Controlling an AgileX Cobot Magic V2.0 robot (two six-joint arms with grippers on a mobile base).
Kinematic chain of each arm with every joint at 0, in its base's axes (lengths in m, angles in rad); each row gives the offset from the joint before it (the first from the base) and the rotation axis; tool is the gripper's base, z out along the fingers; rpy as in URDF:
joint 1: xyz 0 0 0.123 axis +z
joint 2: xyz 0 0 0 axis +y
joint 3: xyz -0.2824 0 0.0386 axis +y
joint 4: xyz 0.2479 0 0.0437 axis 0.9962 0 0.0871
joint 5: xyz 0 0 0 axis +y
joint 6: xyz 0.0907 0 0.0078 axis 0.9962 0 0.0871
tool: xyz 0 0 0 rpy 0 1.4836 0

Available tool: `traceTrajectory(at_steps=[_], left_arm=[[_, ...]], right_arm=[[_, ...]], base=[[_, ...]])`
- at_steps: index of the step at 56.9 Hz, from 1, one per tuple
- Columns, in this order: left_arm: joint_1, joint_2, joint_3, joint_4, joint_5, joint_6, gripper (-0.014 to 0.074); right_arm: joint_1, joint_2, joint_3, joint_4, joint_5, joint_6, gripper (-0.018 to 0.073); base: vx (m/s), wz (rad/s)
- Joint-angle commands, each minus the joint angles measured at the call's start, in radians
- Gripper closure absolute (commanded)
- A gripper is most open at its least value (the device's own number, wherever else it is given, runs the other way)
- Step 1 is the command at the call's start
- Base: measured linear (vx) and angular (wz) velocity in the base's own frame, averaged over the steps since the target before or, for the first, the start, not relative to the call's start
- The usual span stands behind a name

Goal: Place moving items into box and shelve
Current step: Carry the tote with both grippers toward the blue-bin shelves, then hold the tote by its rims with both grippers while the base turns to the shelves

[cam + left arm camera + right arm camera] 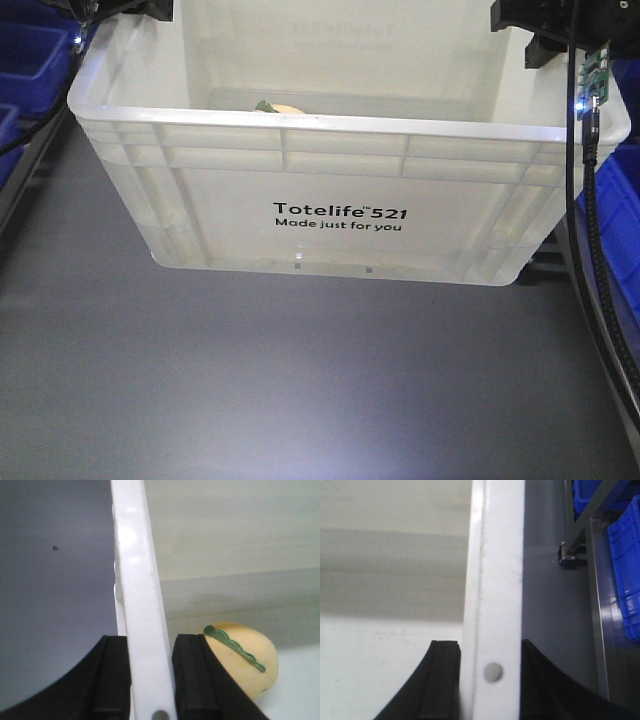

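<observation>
grey surface (300,400) nearest | white box (340,225), print side toward the camera | left gripper (152,680) clenched on its left rim | right gripper (492,680) clenched on its right rim | beige lump (245,665) with green stem lies inside the white box, toward the left wall | blue bins (625,580) behind at both sides

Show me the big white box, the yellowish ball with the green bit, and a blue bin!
white box (300,118), front-facing view, on its near rim.
pale lump (242,675), left wrist view, on its rounded side below the green stem.
blue bin (627,580), right wrist view, on its wall.
</observation>
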Motion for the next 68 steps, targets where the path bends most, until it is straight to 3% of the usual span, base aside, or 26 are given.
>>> traceTrajectory(at_steps=[1,27,68], left_arm=[[0.017,-0.071,-0.038,0.096,-0.127,0.015,0.0597],[0.017,-0.071,-0.038,0.096,-0.128,0.015,0.0597],[0.017,-0.071,-0.038,0.096,-0.128,0.015,0.0597]], right_arm=[[-0.023,-0.057,-0.040,-0.146,-0.063,-0.006,0.0564],[-0.023,-0.057,-0.040,-0.146,-0.066,-0.006,0.0564],[-0.023,-0.057,-0.040,-0.146,-0.066,-0.006,0.0564]], base=[[0.52,-0.40],[0.53,-0.26],[0.53,-0.02]])
